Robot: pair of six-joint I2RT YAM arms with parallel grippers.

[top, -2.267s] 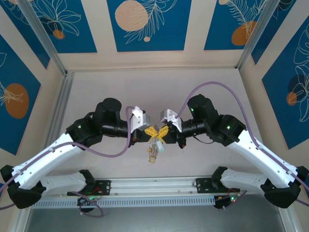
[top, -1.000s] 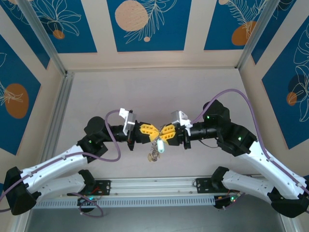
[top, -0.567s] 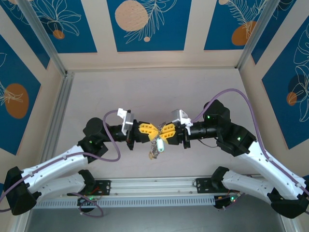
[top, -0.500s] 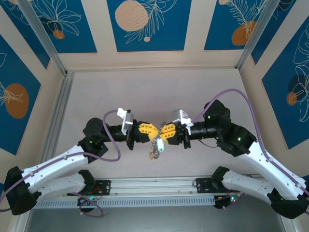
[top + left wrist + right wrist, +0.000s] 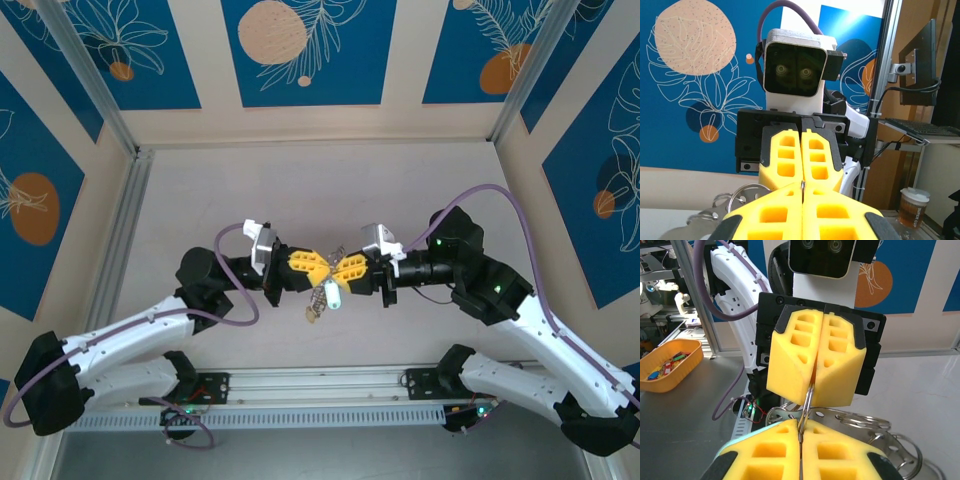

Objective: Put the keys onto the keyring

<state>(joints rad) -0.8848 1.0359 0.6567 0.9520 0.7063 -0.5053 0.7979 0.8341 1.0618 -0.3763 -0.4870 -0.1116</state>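
Above the table's near middle, my left gripper (image 5: 321, 268) and right gripper (image 5: 339, 270) meet tip to tip. Both are shut on the same thin wire ring (image 5: 806, 402) of the keyring. In the right wrist view that ring runs from my right gripper (image 5: 800, 434) up into the left gripper's yellow fingers (image 5: 792, 362). Behind it lies the keyring's flat grey plate (image 5: 867, 426) with holes and small loops. The left gripper (image 5: 803, 192) pinches a sliver of metal between its own fingers. A pale teal key (image 5: 333, 297) and silvery bits (image 5: 313, 312) hang below the tips.
The metal rail (image 5: 320, 385) with both arm bases runs along the near edge. The patterned walls (image 5: 300, 50) close in the back and sides. An orange bin (image 5: 670, 362) and a paper cup (image 5: 914, 205) stand off the table.
Both grippers have shifted slightly toward the back, still tip to tip. The right jaws have opened a little on the ring. The hanging cluster swung with them.
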